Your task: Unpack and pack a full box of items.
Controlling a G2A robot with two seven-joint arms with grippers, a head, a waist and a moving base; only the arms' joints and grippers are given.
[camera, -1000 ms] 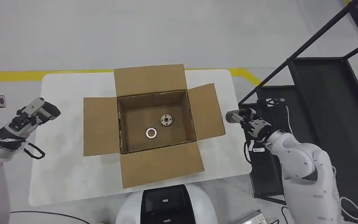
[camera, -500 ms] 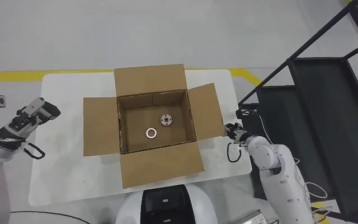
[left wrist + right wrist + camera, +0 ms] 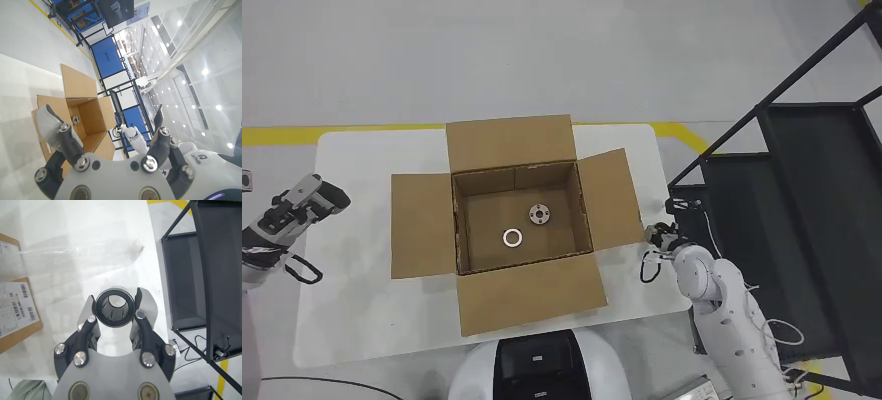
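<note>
An open cardboard box (image 3: 614, 205) stands mid-table with its flaps spread; inside lie a flat metal ring (image 3: 512, 237) and a round metal flange (image 3: 539, 213). My right gripper (image 3: 115, 294) is shut on a hollow metal cylinder (image 3: 114, 309), a bearing with a dark rim, held upright just above the white table near its right edge. From above, this gripper (image 3: 654, 235) hangs beside the box's right flap. My left gripper (image 3: 102, 111) is open and holds nothing; it sits off the table's left edge (image 3: 302, 205), facing the box (image 3: 83, 113) and the flange (image 3: 76, 119).
A dark metal rack (image 3: 802, 220) stands right of the table, close to the right arm. A clear plastic sheet (image 3: 79, 255) lies on the table (image 3: 362, 310) ahead of the right gripper. Yellow floor tape (image 3: 302, 133) runs behind the table.
The right arm has swung from over the rack in toward the table's right edge, lowering and turning its gripper downward. The left arm and the box's contents have not moved.
</note>
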